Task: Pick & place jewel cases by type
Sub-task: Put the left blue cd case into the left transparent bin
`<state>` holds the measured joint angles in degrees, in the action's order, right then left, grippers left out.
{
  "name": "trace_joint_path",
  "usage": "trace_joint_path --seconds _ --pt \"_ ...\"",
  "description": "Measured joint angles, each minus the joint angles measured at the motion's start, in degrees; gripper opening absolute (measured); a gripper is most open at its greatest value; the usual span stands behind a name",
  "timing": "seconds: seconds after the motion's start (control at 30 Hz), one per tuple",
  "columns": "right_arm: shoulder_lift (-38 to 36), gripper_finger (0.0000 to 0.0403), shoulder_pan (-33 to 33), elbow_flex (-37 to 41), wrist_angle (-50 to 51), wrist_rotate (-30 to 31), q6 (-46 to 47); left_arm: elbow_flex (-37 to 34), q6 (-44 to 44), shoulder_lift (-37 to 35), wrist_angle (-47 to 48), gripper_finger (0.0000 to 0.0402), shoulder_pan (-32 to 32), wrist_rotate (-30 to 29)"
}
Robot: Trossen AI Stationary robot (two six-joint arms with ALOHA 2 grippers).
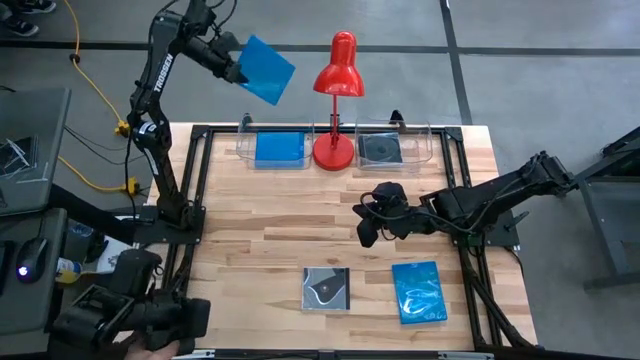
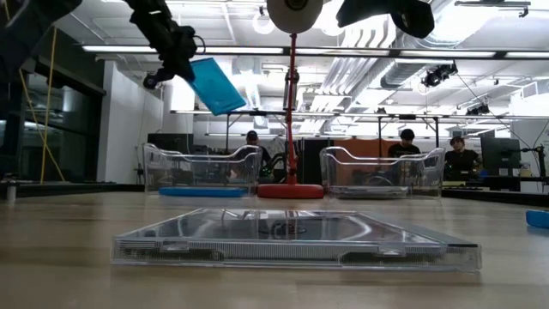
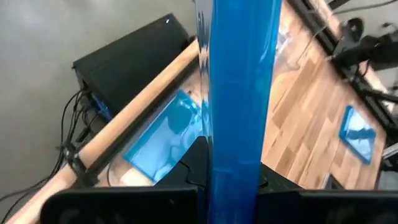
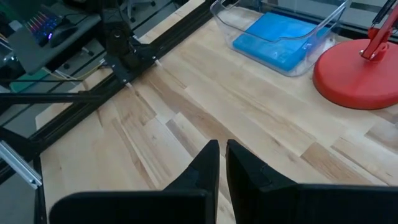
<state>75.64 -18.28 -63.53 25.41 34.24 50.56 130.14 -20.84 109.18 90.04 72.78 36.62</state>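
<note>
A: What's nearest the front edge?

B: Two cases flat on the table (image 1: pixel 260 225): a grey case w/ white swirl (image 1: pixel 326 289), and a glossy blue case (image 1: pixel 418 292) to its right, apart from it.

A: Right arm?

B: Right gripper (image 1: pixel 368 218) is over mid-table, fingers (image 4: pixel 208 163) shut, nothing in them.

A: Further back?

B: Red lamp (image 1: pixel 337 100) stands at the back edge betw. two clear trays. Left tray (image 1: pixel 245 143) has a blue case (image 1: pixel 279 150) in it; right tray (image 1: pixel 425 140) has a dark case (image 1: pixel 380 150).

A: And the left arm?

B: Left gripper (image 1: pixel 236 70) is up high, near the left tray. Fingers clamped on a plain blue case (image 1: pixel 268 69), gripped at one edge, tilted in the air.
</note>
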Motion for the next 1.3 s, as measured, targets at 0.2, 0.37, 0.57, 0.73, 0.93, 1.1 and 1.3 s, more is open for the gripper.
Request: trace_joint_path --seconds 0.2,0.37,0.57,0.73,0.93,1.1,1.3 --pt "0.0 0.0012 0.0 0.0 -0.01 0.37 -0.07 -12.36 -3.26 -4.49 -1.12 0.0017 -0.03 -0.66" --pt "0.0 0.0012 0.0 0.0 -0.02 0.37 -0.43 -28.15 -1.0 -11.72 -9.61 0.0017 -0.03 0.7" --pt "0.0 0.0012 0.0 0.0 0.0 0.35 -1.65 -45.92 6.98 -20.9 -22.64 0.0017 -0.03 3.15" --pt "0.0 0.0012 0.0 0.0 0.02 1.14 -2.59 -57.36 13.71 -26.25 -31.21 0.0017 -1.47 2.77" --pt "0.0 0.0012 0.01 0.0 0.02 1.2 -3.05 -66.81 25.36 -30.99 -44.0 0.0017 -4.35 1.87" --pt "0.0 0.0012 0.0 0.0 0.04 1.18 -3.12 -71.48 31.8 -31.79 -49.46 0.0017 -6.43 0.16" --pt "0.0 0.0012 0.0 -0.01 0.04 1.01 -3.12 -74.77 36.7 -31.86 -54.82 0.0017 -8.94 -0.16"
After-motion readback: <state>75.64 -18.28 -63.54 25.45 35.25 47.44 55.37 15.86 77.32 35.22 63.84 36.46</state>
